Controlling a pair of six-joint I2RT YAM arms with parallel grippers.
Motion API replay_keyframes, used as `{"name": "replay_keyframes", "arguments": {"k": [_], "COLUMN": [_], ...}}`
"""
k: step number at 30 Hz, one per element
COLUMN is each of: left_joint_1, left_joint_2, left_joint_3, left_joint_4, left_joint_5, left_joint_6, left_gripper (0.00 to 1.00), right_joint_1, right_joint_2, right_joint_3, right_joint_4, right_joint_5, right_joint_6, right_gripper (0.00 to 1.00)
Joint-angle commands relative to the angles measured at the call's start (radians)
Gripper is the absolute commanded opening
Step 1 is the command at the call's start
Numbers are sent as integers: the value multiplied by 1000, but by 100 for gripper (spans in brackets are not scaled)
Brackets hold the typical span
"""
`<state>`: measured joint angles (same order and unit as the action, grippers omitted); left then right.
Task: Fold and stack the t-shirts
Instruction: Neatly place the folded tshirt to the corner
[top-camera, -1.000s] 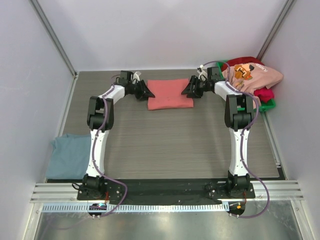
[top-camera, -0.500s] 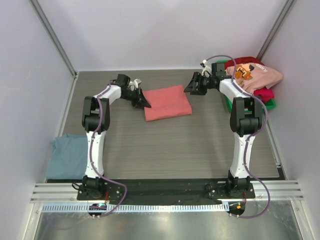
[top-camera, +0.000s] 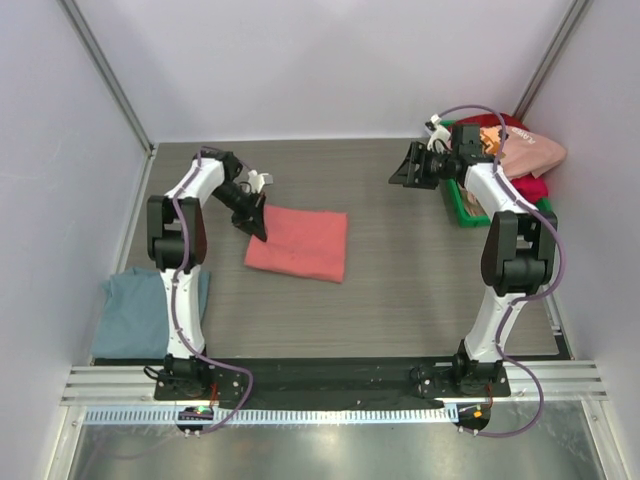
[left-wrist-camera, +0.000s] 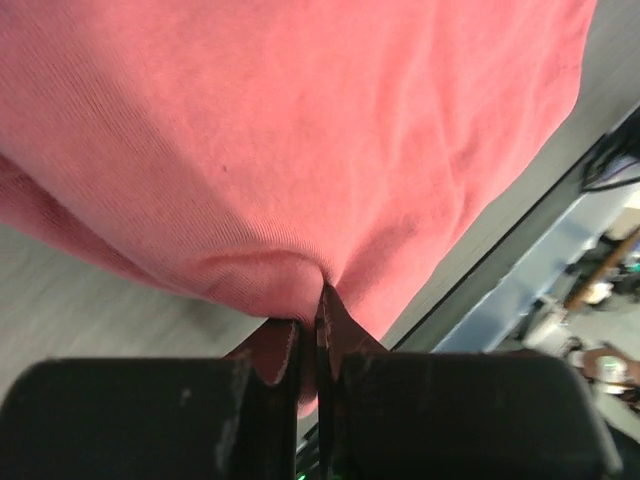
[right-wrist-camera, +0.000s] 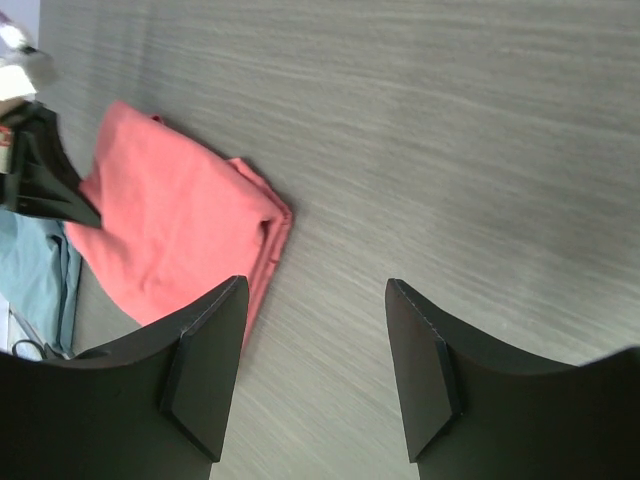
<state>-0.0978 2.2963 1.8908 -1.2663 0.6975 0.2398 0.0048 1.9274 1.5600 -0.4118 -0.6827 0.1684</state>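
The salmon-red t-shirt (top-camera: 300, 245) lies folded on the table, left of centre. My left gripper (top-camera: 258, 228) is shut on its left edge. In the left wrist view the red cloth (left-wrist-camera: 300, 130) fills much of the frame, and a pinch of it is caught in the left gripper (left-wrist-camera: 318, 320). My right gripper (top-camera: 408, 170) hangs open over bare table at the back right, with nothing between its fingers (right-wrist-camera: 205, 375). The right wrist view shows the red shirt (right-wrist-camera: 170, 235) well off to the left. A grey-blue t-shirt (top-camera: 140, 310) lies at the front left.
A green bin (top-camera: 465, 212) at the back right holds a light pink t-shirt with orange print (top-camera: 525, 150) and a crimson one (top-camera: 528, 188). Side walls close in the table on the left and right. The arm bases stand at the near edge.
The left gripper shut on the red shirt's edge and dragged it from the back centre toward the front left. The right gripper drew back to the right, away from the shirt.
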Motion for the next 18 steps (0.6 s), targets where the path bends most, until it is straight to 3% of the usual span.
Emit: {"name": "replay_keyframes", "arguments": {"k": [1,8,18], "left_joint_1": [27,44,47], "left_joint_2": [-158,-418,-701], "left_joint_3": [-41,-268,-537], "left_joint_4": [-372,-306,-278], "left_joint_5": [-110,-268,-383], "left_joint_6": [125,133,130], "left_gripper": [0,0,0], "right_joint_1": [8,8,8], "right_joint_2": [-97,-174,-272], "right_joint_3": [-26,-93,-176], "right_joint_4": [-5,-8,-10], "right_joint_5": [6,5,-11], "right_joint_6": [-44,-52,-55], "right_gripper": [63,63,64]}}
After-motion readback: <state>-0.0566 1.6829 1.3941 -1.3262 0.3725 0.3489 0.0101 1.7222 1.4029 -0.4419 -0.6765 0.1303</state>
